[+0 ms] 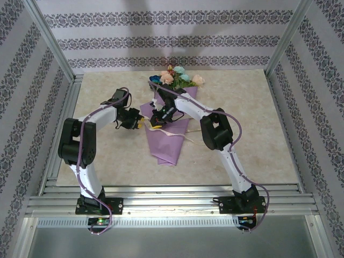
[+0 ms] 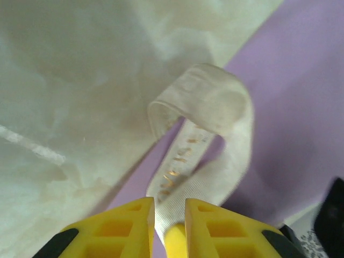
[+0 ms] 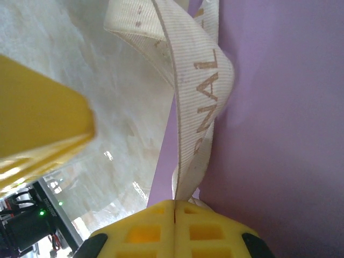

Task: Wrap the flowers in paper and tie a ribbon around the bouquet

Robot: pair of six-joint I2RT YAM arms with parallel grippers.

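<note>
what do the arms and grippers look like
White left arm and white right arm, black joints and bases, a thin purple cable along each. Left gripper and right gripper: yellow plastic fingers with square moulded pockets, black corners.

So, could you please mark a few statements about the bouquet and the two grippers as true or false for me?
1. The right gripper is shut on the ribbon. True.
2. The flowers sit at the near end of the cone. False: they sit at its far end.
3. The ribbon carries printed lettering. True.
4. The paper lies flat and unrolled. False: it forms a cone around the flowers.
5. The left gripper has its fingers pressed together. False: they stand apart, with ribbon between them.
</note>
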